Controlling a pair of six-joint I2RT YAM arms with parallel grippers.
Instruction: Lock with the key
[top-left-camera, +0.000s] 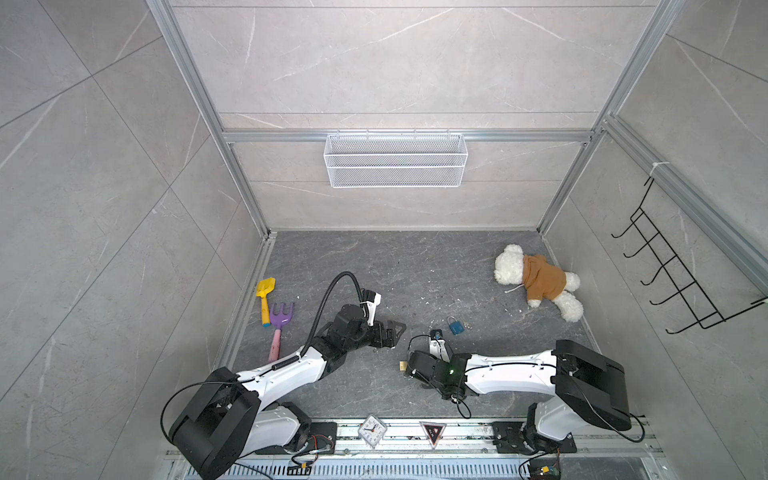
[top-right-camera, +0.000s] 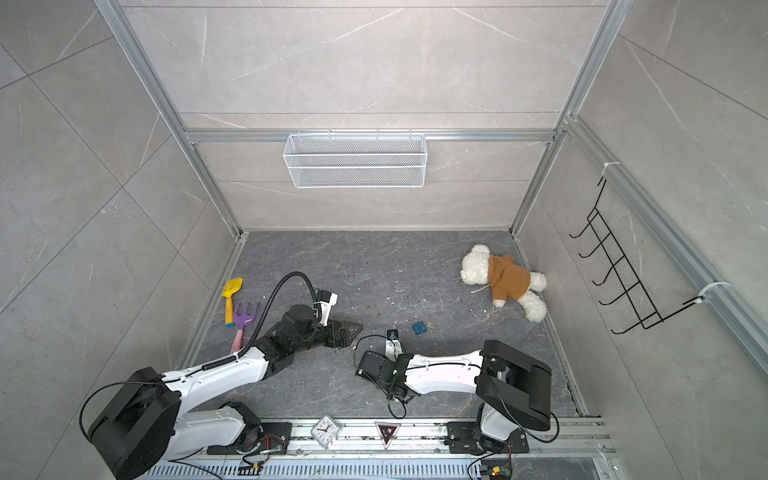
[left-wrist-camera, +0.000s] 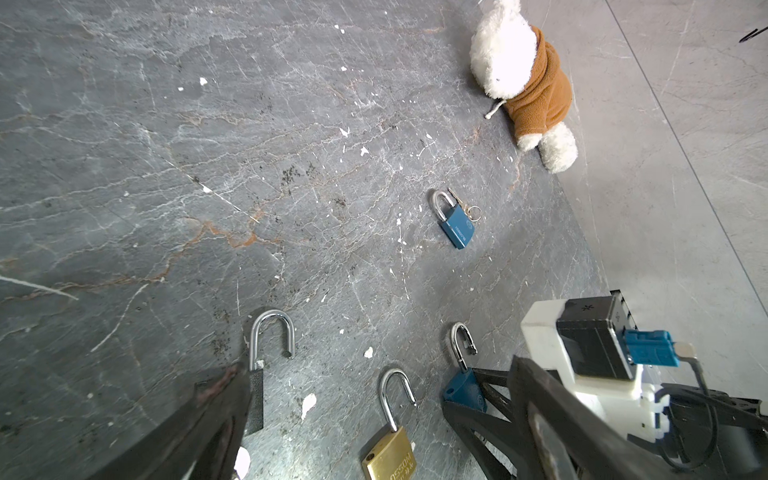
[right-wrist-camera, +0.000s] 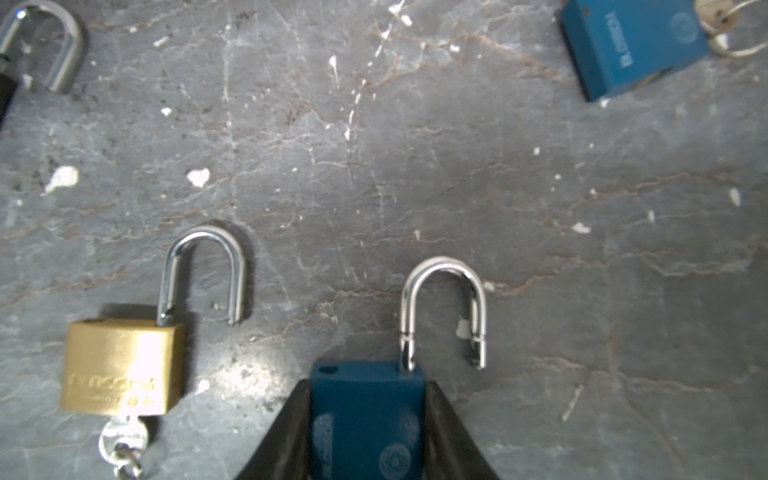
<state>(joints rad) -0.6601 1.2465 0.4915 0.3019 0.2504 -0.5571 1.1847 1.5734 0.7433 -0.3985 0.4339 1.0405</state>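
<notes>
**Right gripper closed on the open dark blue padlock; left gripper spread wide**

Reference: in both top views, 12 o'clock points to the back wall.

**Right gripper** (right-wrist-camera: 368, 428). Its two black fingers (right-wrist-camera: 286, 436) lie against opposite side faces of the dark blue padlock (right-wrist-camera: 368, 395), a rectangular metal body with a steel shackle. The grip is closed on that body. The shackle is raised, with one leg clear of the body. The keyway is out of view.

**Left gripper** (left-wrist-camera: 378, 368). The fingers stand wide apart and hold nothing. The gripper points toward 3 o'clock, low over the grey marbled stone floor (top-left-camera: 374, 270).

**Other locks**
- The brass padlock (right-wrist-camera: 120, 365), a square yellow-metal body, lies flat just beside the dark blue padlock at its 9 o'clock, not touching it. Its shackle is open. A silver key (right-wrist-camera: 123, 435) on a ring sits in its keyway.
- The black padlock (left-wrist-camera: 257, 399) lies toward 10 o'clock of the brass padlock, partly behind a left finger (left-wrist-camera: 208, 415). Its shackle is open.
- The closed blue padlock (top-left-camera: 456, 327) (top-right-camera: 419, 327), a lighter blue metal body, lies at about 1 o'clock of the right wrist, well apart from both grippers. Its shackle is seated, and a small key ring (right-wrist-camera: 735, 45) rests against it.

**Bystanders**
- A white plush bear (top-left-camera: 536, 282) in a brown hoodie lies at 2 o'clock on the floor.
- A yellow plastic toy shovel (top-left-camera: 264, 297) and a purple toy rake (top-left-camera: 280, 320) lie at 9 o'clock.
</notes>
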